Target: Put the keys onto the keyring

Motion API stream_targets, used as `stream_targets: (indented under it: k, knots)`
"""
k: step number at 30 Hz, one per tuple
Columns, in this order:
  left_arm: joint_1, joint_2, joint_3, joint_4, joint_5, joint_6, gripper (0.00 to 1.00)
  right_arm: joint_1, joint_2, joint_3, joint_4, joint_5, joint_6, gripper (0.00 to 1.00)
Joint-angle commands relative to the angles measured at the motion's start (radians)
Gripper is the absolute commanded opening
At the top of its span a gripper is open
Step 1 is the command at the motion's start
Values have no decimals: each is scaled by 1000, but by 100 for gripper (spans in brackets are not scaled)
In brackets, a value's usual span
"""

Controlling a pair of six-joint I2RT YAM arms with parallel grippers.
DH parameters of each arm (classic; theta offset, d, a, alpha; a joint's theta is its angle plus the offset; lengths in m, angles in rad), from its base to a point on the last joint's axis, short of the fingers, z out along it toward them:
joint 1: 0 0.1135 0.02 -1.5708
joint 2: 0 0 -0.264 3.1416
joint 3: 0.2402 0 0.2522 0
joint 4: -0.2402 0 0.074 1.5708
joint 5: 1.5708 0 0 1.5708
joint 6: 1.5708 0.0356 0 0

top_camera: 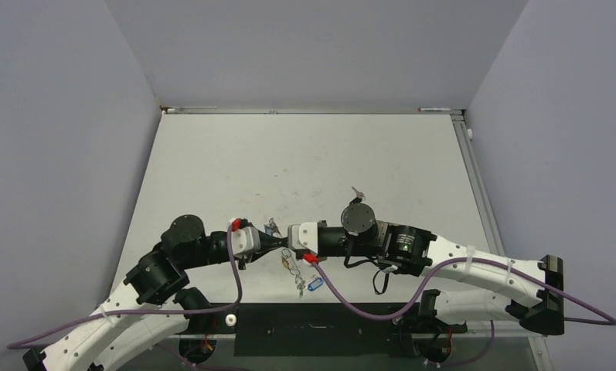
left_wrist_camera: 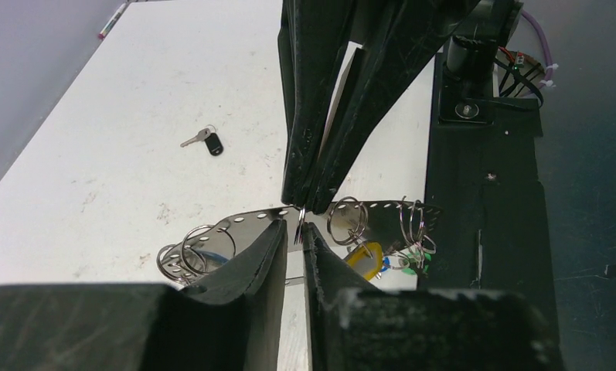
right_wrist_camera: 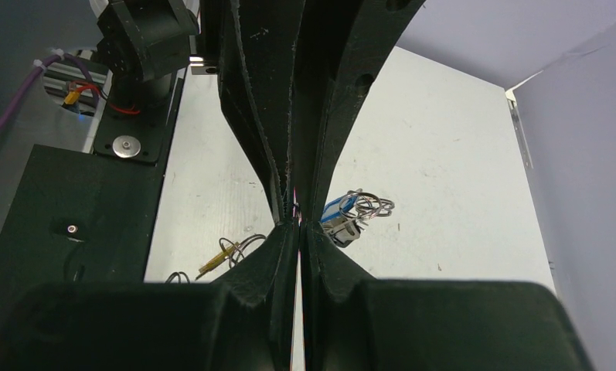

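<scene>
Silver keys (top_camera: 294, 267) near table (top_camera: 304, 154) front edge

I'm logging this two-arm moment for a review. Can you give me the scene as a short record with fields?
right gripper: shut, pinching a thin wire ring
left gripper: tip to tip with it, narrow gap around that wire, grip unclear
black-headed key: flat on the table, apart from both
key cluster: by the gripper tips, blue tag among it
</scene>
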Motion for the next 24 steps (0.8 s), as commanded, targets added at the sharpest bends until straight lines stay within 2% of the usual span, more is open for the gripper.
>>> stream_targets:
  k: [1,5,8,9,11,12,14,20,24]
  knots:
    - [-1,10,39,20,18,1,2,8,3,52,53,8,-15,5]
    - [0,9,22,23,29,23,0,10,-3,45,62,9,-16,5]
    - [-1,-17,-21,93,3,19,0,10,-10,42,83,32,-3,7]
    - [-1,-27,-38,120,-3,15,0,9,-13,41,94,38,9,15]
    - [-1,-47,-84,197,3,-1,0,7,-28,32,119,48,34,40]
    - [0,-58,-106,241,11,-14,0,7,-42,20,137,54,44,48]
    - [-1,-84,-155,347,25,-50,0,-1,-82,-15,191,65,63,54]
    - [-1,-170,-308,658,36,-133,0,-61,-197,-81,264,-4,118,52]
    - [2,-220,-385,855,38,-213,0,-124,-208,-75,241,-135,155,42]
